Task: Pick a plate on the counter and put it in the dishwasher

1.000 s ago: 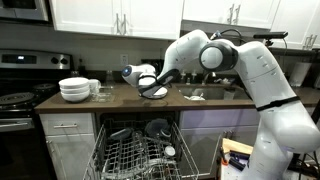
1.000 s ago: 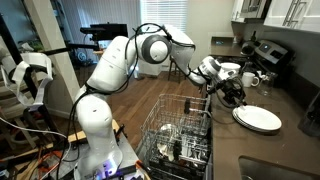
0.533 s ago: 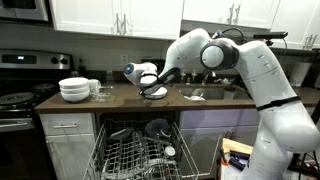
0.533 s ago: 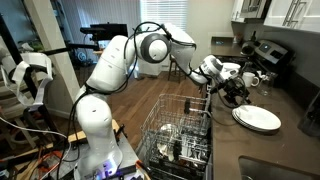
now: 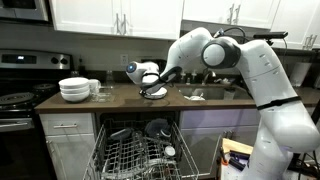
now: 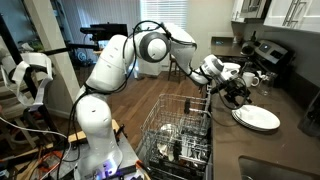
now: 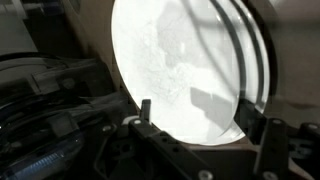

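Nearest the wrist camera, the gripper (image 7: 208, 115) stands released, its fingers spread wide at the near edge of the plate (image 7: 185, 60). Beyond them the white plate lies flat on the dark tabletop (image 5: 120, 99), above the open dishwasher (image 5: 135, 155). Farther along sit stacked bowls (image 5: 74, 90).

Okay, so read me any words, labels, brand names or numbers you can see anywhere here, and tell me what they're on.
No text can be read in any view.
The stove control panel is too small and blurred to read.
The plate is plain white, with no print showing.
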You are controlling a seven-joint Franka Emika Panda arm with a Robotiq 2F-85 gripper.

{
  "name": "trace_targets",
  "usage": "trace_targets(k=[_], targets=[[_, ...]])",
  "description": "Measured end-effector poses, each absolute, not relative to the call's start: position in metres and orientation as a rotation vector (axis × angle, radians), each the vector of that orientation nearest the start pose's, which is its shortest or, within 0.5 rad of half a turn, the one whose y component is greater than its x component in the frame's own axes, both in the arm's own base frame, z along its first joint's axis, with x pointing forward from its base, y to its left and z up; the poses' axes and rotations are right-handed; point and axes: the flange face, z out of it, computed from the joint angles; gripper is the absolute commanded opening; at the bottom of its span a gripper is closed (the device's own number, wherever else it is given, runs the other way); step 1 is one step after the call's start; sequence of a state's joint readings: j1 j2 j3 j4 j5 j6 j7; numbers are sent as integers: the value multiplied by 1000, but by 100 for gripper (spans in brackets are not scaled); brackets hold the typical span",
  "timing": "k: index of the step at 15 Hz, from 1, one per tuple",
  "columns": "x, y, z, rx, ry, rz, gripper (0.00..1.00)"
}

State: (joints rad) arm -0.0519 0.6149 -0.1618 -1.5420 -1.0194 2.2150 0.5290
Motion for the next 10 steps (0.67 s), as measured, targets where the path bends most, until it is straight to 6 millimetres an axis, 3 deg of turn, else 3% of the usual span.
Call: trace_targets(k=[10], targets=[[699,-163,319,2244,-94,224,92]])
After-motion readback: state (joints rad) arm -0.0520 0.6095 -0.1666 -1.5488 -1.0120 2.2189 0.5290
